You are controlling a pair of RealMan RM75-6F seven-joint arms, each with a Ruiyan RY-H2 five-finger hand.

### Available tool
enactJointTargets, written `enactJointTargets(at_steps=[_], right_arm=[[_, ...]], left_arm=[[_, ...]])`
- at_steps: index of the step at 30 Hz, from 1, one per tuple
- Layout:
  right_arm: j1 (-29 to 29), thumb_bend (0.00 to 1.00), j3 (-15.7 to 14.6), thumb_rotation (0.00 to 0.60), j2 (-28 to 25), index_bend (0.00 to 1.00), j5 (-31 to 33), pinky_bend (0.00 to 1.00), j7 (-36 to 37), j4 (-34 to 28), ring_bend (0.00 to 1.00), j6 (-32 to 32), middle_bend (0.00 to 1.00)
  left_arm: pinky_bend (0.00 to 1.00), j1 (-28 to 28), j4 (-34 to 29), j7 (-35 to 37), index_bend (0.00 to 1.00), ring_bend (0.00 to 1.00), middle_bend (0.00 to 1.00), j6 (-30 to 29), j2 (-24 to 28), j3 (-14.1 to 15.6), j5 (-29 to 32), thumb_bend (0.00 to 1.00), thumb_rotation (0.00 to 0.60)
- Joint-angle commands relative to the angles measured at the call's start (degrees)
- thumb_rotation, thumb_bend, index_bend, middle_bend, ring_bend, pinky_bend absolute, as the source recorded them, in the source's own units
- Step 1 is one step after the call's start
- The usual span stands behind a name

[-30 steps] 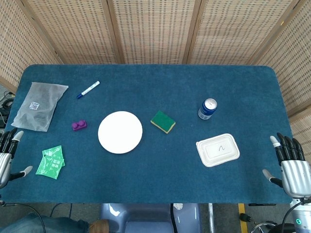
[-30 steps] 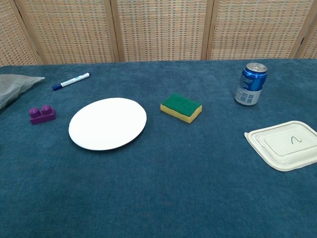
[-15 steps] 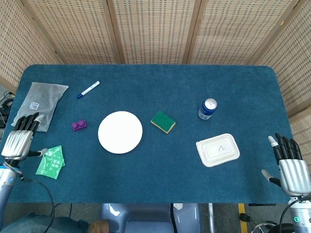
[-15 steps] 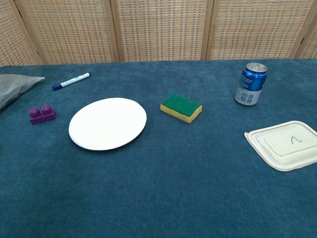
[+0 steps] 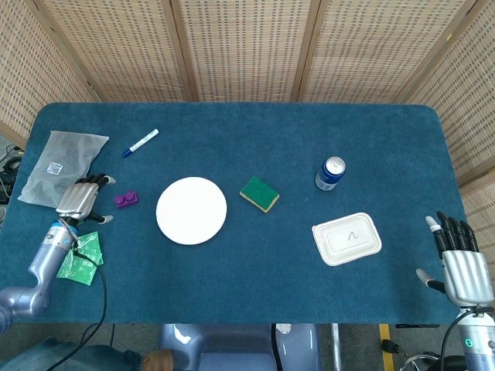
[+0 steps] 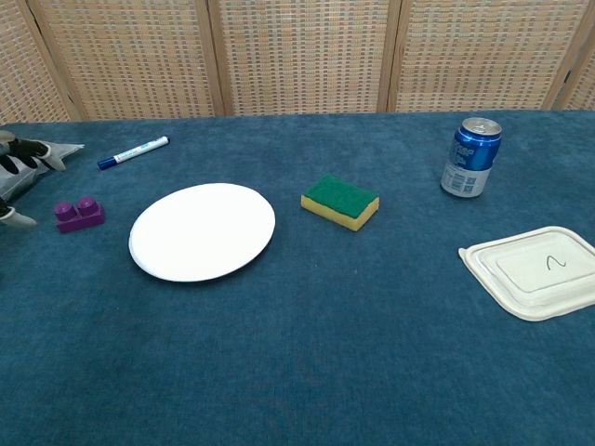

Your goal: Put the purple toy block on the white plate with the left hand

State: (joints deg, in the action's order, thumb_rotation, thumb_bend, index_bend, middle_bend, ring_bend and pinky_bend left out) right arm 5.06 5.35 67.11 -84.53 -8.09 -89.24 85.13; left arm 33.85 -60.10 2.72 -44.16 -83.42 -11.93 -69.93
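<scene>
Left hand (image 5: 80, 200), fingers spread, just beside purple toy block (image 5: 126, 199).

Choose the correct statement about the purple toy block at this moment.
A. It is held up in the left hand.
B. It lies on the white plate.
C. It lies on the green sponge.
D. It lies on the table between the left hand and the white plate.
D: the purple toy block rests on the blue cloth, with the left hand open beside it, not touching, and the white plate on its other side.

A handwritten squiggle like "n" on the white container lid (image 6: 532, 270); nothing else legible.
</scene>
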Motion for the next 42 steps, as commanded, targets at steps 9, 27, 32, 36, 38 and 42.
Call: enactJointTargets(at_steps=[9, 27, 32, 36, 38, 42], right_arm=[[0.2, 0.0, 0.1, 0.6, -0.3, 0.08, 1.3, 0.0, 1.0, -0.1, 0.0, -1.2, 0.0], [0.7, 0.0, 0.5, 0.6, -0.2, 0.08, 2.9, 0.0, 1.8, 0.7, 0.0, -2.5, 0.0], [0.8, 0.0, 0.7, 0.6, -0.3, 0.08, 3.4, 0.0, 2.5, 0.8, 0.0, -2.8, 0.0], [0.8, 0.0, 0.6, 0.6, -0.5, 0.08, 3.3, 0.0, 2.7, 0.7, 0.0, -2.8, 0.0], [0.7, 0.0, 0.6, 0.6, -0.6, 0.09, 3.3, 0.0, 2.8, 0.5, 0.0, -2.6, 0.0], [0.5, 0.0, 0.6, 0.6, -0.9, 0.09, 3.1, 0.0, 3.1, 0.1, 0.0, -2.2, 0.0]], left_arm=[[0.31, 4.1, 8.1, 0.5, 0.34, 0.26, 0.29, 3.8, -6.9, -1.2, 4.1, 0.29, 0.6], [0.38, 7.8, 14.3, -1.0, 0.56, 0.4, 0.52, 9.4, -11.7, -2.4, 9.8, 0.39, 0.6], [0.39, 7.6, 13.2, -2.3, 0.59, 0.42, 0.54, 8.0, -11.3, -3.0, 11.0, 0.4, 0.6], [0.39, 7.1, 8.6, -3.2, 0.58, 0.42, 0.54, 6.2, -8.3, -3.1, 10.6, 0.4, 0.6], [0.39, 6.7, 5.2, -3.6, 0.58, 0.42, 0.54, 4.4, -6.4, -3.2, 10.0, 0.4, 0.6], [0.39, 5.8, -4.0, -4.8, 0.58, 0.42, 0.54, 0.0, -1.8, -3.3, 7.6, 0.4, 0.6]])
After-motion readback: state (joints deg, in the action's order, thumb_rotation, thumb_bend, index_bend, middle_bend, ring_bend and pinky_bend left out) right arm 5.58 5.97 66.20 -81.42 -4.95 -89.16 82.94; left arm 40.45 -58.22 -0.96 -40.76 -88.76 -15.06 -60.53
